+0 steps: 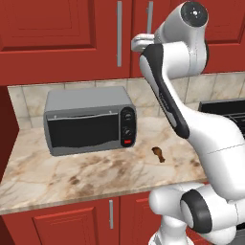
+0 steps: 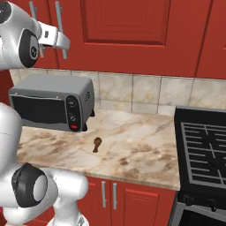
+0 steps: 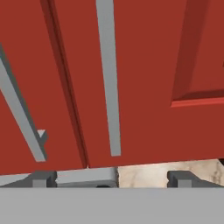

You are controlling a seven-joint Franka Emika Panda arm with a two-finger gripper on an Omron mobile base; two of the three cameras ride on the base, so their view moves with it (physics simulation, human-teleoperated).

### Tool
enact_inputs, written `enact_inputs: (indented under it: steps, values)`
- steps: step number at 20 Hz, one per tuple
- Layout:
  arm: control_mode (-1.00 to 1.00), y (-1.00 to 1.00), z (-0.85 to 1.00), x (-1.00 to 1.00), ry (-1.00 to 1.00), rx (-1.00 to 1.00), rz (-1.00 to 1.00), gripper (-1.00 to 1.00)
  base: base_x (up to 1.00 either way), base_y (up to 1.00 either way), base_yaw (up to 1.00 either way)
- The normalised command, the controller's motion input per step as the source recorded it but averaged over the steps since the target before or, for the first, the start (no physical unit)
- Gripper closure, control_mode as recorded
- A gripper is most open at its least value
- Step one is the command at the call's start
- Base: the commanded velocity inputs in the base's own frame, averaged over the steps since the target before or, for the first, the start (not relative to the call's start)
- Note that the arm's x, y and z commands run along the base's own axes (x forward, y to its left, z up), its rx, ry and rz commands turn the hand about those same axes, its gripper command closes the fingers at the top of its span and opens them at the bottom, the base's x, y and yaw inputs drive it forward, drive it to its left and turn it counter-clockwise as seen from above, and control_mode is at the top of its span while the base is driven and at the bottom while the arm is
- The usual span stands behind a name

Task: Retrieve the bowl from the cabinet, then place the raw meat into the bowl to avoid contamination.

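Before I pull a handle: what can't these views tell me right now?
- The bowl: the cabinet doors are shut in both base views, so nothing inside shows.
- Gripper: open in the hand view, fingertips in view near the bottom edge; in the left base view the arm hides it.
- Raw meat: too small to judge detail.
- Stove: cut by the right base view's edge.

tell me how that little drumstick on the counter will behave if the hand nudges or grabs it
The raw meat looks tiny beside the toaster oven, so probably light. Its rounded body may roll or pivot when pushed. The thin bone end probably offers a poor grip.
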Motion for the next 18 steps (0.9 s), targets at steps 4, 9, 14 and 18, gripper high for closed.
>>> enact_inputs:
  steps: [4,9,14,18]
  values:
    - [-1.0,-0.01,-0.09,0.48,0.0,0.01,0.0,-1.0,0.0,0.0,0.0]
    - [-1.0,-0.03,-0.14,0.43,0.0,0.02,0.0,-1.0,0.0,0.0,0.0]
    - [-1.0,-0.02,-0.16,0.4,0.0,0.02,0.0,-1.0,0.0,0.0,0.0]
    - [-1.0,-0.09,-0.13,0.42,0.0,0.05,0.02,-1.0,0.0,0.0,0.0]
